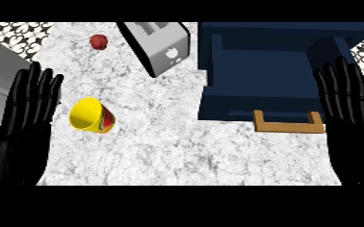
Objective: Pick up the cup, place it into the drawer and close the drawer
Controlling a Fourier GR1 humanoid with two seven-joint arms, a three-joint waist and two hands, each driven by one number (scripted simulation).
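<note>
A yellow cup (92, 116) with a red band stands upright on the marble counter (163, 144), its mouth facing up. Just left of it my left hand (27, 107) rests open, fingers straight and pointing up, apart from the cup. The dark blue drawer (260, 77) stands pulled open at the right, with a tan handle (289, 123) at its front edge. My right hand (343, 103) rests open at the right edge beside the drawer's front corner, fingers up, holding nothing.
A silver toaster (159, 45) stands at the back centre, close to the drawer's left wall. A small red fruit (98, 41) lies at the back left. Bare counter lies between the cup and the drawer.
</note>
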